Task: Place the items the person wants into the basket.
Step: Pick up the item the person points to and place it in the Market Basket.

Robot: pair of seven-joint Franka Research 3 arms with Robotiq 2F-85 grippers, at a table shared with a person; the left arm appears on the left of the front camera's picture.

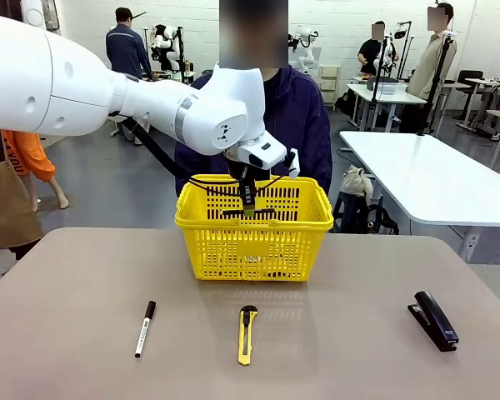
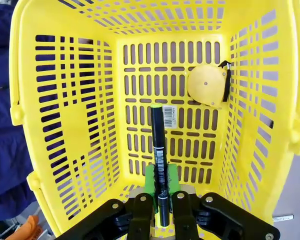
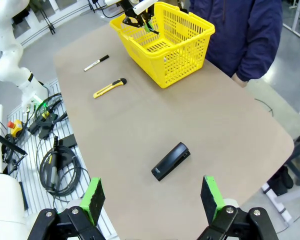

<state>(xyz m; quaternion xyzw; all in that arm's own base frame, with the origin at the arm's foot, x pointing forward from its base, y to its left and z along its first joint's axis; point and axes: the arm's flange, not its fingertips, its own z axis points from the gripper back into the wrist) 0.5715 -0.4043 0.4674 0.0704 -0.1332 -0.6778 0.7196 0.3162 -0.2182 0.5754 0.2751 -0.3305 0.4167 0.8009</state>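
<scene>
left gripper (image 2: pixel 160 200) clamped on pen (image 2: pixel 159 160), pointing into basket (image 2: pixel 65 30) | tape measure (image 2: pixel 206 86) lies inside (by a side wall) | right gripper (image 3: pixel 152 197) spread wide, high over stapler (image 3: pixel 171 160)

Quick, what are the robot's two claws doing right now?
Left gripper: closed on the black pen, over the basket.
Right gripper: open, holding nothing.
</scene>
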